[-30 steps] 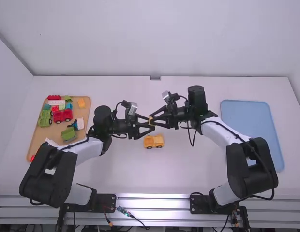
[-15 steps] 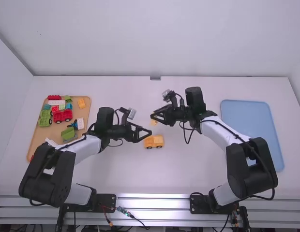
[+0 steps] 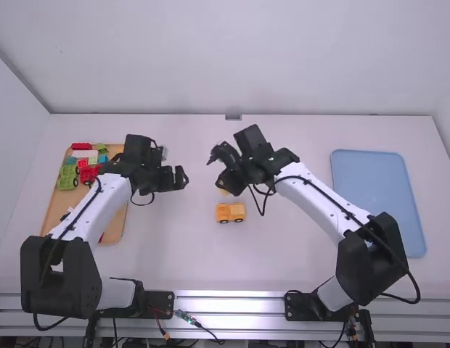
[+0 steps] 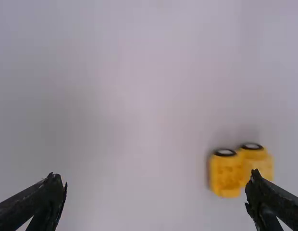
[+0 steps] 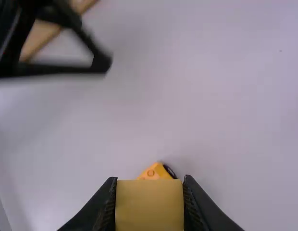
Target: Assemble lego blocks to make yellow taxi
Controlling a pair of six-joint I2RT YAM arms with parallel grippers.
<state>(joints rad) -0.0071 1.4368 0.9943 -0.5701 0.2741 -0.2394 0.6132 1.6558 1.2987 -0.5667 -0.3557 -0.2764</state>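
High view: the yellow car base [image 3: 231, 212] sits near six o'clock of my right gripper [image 3: 216, 170]. Left wrist view: my left gripper [image 4: 155, 178] is empty, spread wide. Right wrist view: I'm clamped on a yellow block [image 5: 149, 206]; best square it before pressing.

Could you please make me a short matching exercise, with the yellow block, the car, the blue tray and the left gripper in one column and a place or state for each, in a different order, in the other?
1. Yellow block
2. Car
3. Blue tray
4. Left gripper

A. At the right side of the table
B. Open, with nothing between its fingers
C. Held in the right gripper
D. Near the middle of the table

Pairs: 1-C, 2-D, 3-A, 4-B
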